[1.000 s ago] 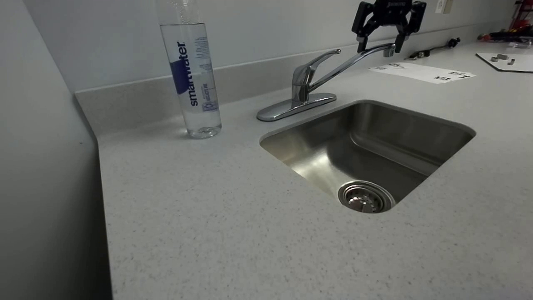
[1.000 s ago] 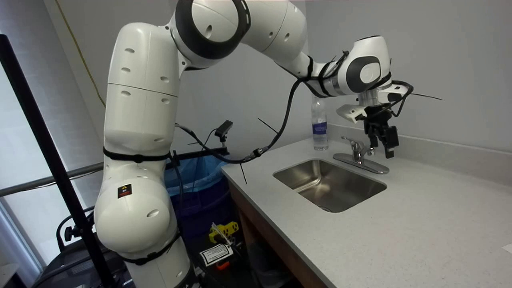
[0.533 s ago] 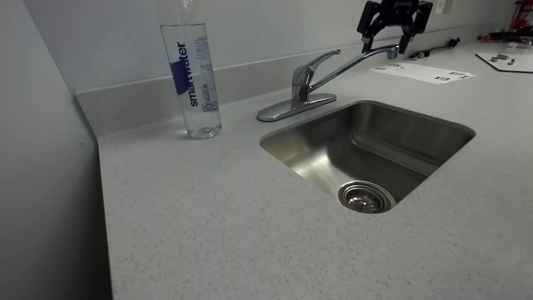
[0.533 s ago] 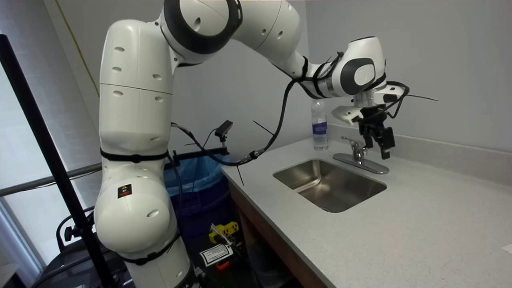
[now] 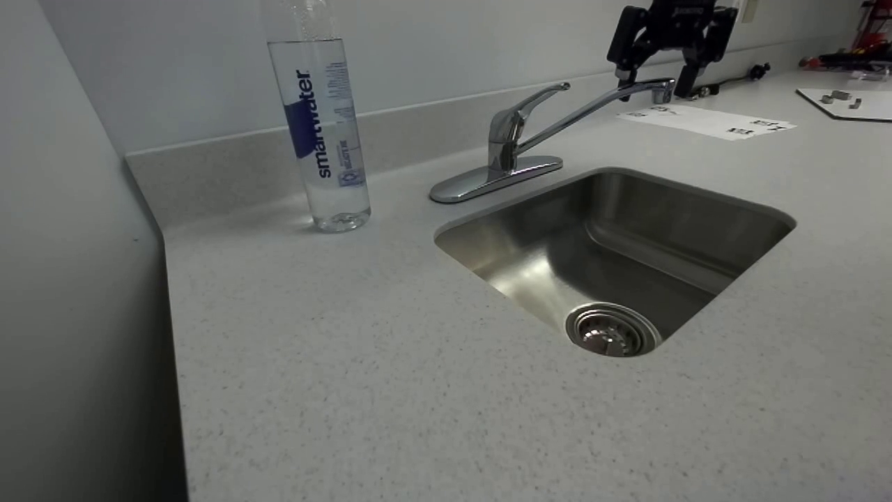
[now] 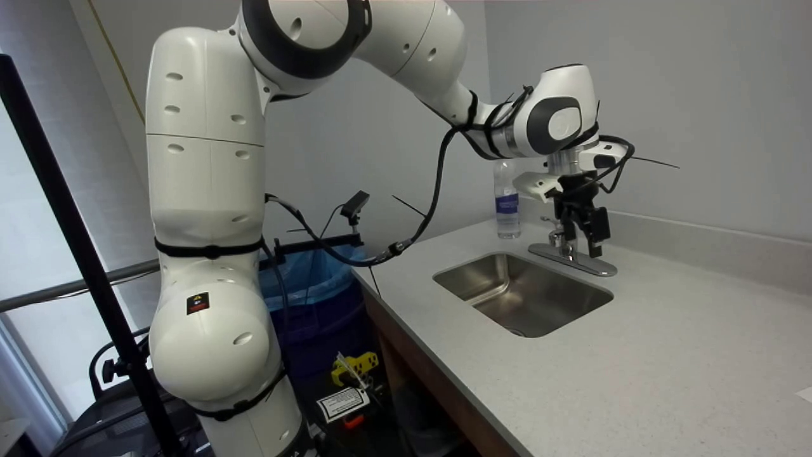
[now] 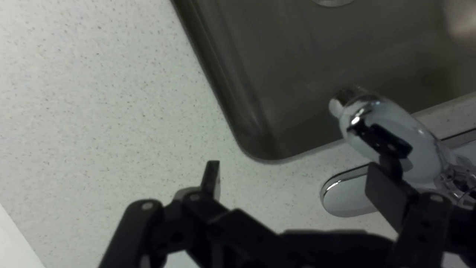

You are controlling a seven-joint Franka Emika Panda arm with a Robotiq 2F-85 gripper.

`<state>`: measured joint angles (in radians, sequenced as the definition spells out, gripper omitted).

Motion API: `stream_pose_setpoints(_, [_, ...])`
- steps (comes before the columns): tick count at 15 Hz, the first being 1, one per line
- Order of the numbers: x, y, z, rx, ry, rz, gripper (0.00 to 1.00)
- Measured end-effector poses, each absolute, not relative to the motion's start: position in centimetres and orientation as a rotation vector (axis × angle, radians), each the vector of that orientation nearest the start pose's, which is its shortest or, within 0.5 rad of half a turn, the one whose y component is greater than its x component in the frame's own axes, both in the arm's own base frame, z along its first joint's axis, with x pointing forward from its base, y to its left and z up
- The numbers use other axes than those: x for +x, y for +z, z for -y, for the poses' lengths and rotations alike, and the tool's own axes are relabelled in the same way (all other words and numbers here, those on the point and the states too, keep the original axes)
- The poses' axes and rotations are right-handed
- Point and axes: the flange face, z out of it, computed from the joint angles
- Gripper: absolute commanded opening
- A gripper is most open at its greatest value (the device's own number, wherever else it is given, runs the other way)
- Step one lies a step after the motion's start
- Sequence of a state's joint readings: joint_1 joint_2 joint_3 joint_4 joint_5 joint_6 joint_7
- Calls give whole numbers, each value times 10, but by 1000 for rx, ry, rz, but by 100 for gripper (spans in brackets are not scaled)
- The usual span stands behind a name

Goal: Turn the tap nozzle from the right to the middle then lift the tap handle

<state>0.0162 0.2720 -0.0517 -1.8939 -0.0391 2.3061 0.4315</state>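
The chrome tap nozzle slants up and out from the tap body in an exterior view. In the wrist view the nozzle has its outlet over the sink's near corner. The tap handle rises above the body; it also shows small in an exterior view. My gripper is open, pointing down around the nozzle's outer end, one finger partly behind it. In the wrist view my gripper is wide apart, its right finger against or very near the nozzle's side; the left finger stands free.
A steel sink lies in front of the tap base plate. A tall water bottle stands beside the tap, also seen in an exterior view. A low backsplash runs behind. White papers lie farther along the counter.
My gripper has moved toward the sink side and a little lower, still open. The nozzle's outer end has swung slightly the same way. The handle, bottle and sink have not moved.
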Motion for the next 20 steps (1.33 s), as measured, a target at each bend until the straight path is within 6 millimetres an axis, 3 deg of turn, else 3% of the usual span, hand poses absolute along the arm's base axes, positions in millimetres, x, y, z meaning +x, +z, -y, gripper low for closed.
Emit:
stream_pose_setpoints(7, [621,370,-2,-3083,-202,-617,100])
stream_pose_setpoints(16, [615,372,-50,-3094,-195,-481,100])
stream_pose_setpoints(20, [614,372,-54,-3096,-196,-470,100])
